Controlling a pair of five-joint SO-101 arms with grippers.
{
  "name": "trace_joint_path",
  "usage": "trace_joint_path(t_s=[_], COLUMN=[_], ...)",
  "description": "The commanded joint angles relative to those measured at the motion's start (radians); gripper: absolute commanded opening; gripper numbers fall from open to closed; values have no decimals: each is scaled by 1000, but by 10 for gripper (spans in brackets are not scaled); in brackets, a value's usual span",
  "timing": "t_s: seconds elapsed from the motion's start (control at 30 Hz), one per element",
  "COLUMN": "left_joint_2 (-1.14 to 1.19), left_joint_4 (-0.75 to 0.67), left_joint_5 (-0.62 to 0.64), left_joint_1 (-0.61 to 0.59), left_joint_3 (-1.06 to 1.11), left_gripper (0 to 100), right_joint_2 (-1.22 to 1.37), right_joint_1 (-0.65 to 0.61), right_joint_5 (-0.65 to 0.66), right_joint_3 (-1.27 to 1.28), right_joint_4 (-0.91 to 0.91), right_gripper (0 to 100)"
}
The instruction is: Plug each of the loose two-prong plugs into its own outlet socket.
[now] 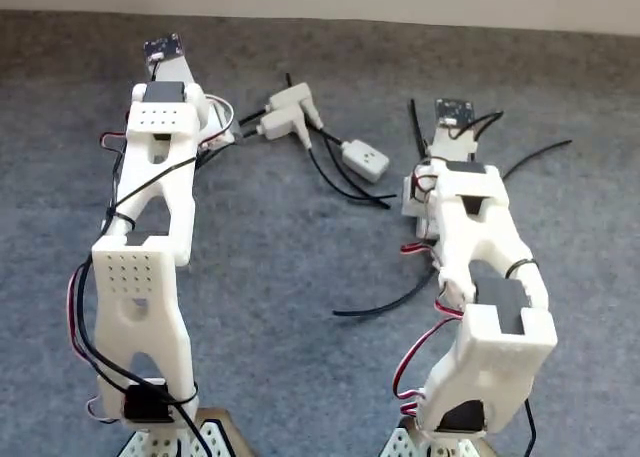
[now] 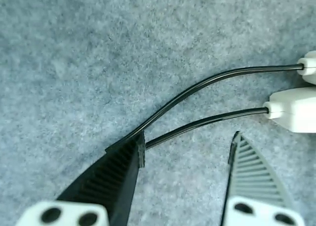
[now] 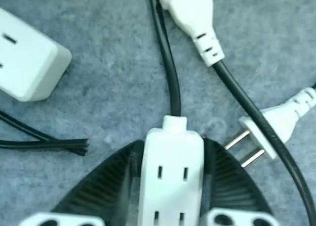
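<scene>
A white outlet socket is clamped in the right claw, on the right half of the grey table, toward its far edge. A loose two-prong plug lies just beside it, prongs bare. The left claw hangs open over two black cords that run to white connector bodies.

Two cord ends lie left of the socket block (and farther back). The socket strip lies close on its left.
</scene>
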Motion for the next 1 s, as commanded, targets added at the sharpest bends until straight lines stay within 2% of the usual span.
trace_joint_path(t_s=[0.0, 0.13, 0.6, 0.8, 0.97], left_joint_2=[-31, -31, -27, -27, -27], left_joint_4=[-14, -14, -26, -26, -28], left_joint_5=[6, 6, 6, 6, 6], left_joint_1=[-8, -8, -12, -13, -13], left_joint_3=[-10, -10, -10, -10, -10], left_gripper=[277, 277, 277, 277, 277], right_joint_2=[2, 2, 4, 5, 4], right_joint_1=[-12, -13, -13, -15, -67], right_joint_5=[8, 6, 5, 5, 5], right_joint_3=[-15, -94, -806, -1012, -1098], right_joint_4=[-5, 73, 719, 888, 975], right_gripper=[72, 47, 47, 47, 47])
